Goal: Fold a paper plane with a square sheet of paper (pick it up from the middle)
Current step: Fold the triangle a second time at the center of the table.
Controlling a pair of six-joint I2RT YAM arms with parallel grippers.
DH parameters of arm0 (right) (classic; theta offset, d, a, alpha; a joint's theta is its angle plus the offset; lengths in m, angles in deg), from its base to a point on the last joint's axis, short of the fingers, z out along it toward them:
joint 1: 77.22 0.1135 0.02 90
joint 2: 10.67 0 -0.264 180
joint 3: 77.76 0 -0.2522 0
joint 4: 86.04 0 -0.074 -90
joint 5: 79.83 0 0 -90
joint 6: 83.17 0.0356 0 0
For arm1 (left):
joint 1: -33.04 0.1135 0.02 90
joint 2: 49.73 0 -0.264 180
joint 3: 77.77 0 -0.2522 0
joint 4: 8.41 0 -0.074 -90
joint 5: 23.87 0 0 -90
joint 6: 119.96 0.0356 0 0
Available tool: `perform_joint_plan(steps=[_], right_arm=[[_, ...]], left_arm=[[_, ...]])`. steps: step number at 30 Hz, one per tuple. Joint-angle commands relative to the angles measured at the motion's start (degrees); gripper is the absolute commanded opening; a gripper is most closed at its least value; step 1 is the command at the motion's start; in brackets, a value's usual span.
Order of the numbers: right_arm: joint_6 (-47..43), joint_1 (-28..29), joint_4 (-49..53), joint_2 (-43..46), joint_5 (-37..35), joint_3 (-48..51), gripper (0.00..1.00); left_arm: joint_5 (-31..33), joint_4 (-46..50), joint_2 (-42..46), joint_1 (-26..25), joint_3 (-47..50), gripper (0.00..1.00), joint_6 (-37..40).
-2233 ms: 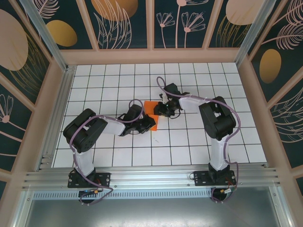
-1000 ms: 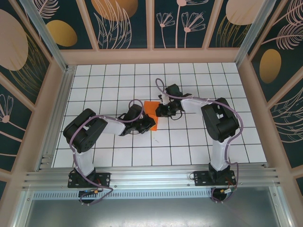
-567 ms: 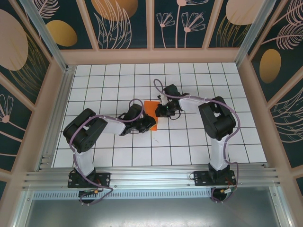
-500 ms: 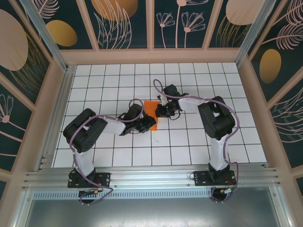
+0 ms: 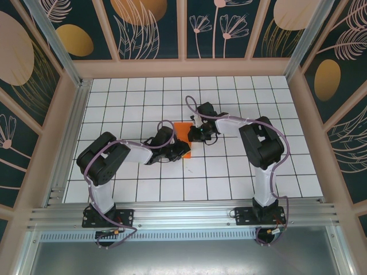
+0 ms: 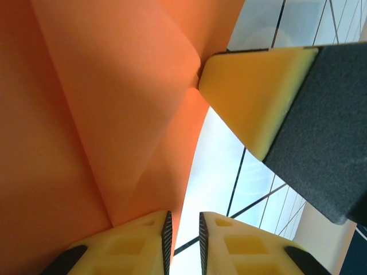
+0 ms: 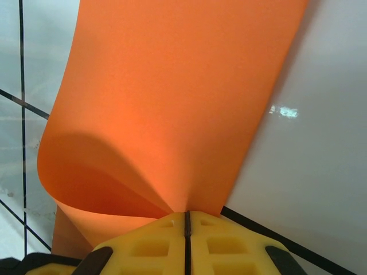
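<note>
Near the middle of the white tiled bench (image 5: 143, 189), the square sheet of paper (image 5: 182, 129) lies partly hidden under both arms (image 5: 129, 153) in the top view. The right wrist view adds that the right gripper (image 7: 186, 229) is pressed closed on a curled fold of the sheet. The left wrist view shows the left gripper (image 6: 183, 240) with its jaws a narrow slit apart, the sheet's edge just beside them.

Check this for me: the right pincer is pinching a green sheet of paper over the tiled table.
Not quite. The sheet of paper is orange, not green, as the right wrist view shows. The right pincer is indeed pinching it over the tiled table.
</note>
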Motion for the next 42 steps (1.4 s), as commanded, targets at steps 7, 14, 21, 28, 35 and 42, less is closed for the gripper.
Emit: perform_joint_plan(steps=[7, 14, 21, 28, 35, 42], right_arm=[[2.2, 1.5, 2.0, -4.0, -3.7, 0.1, 0.10], [2.7, 1.6, 2.4, -4.1, -4.1, -0.1, 0.10], [3.2, 1.7, 2.6, -4.6, -4.5, -0.3, 0.09], [3.5, 1.7, 3.0, -5.1, -5.0, -0.5, 0.09], [3.8, 1.7, 3.3, -5.5, -5.3, -1.0, 0.09], [4.0, 1.7, 3.5, -5.8, -5.6, -1.2, 0.09]], left_arm=[[0.2, 2.4, 2.1, -1.6, -0.4, 0.25, 1.0], [2.9, 8.3, 1.9, -2.4, -2.5, 0.24, 3.1], [3.0, 9.8, 0.5, -3.0, -3.6, 0.24, 3.7], [4.0, 14.2, -0.8, -3.6, -6.0, 0.24, 5.7], [3.9, 15.9, -0.9, -4.7, -7.3, 0.25, 7.4], [4.5, 17.4, -1.3, -5.6, -7.4, 0.25, 8.0]])
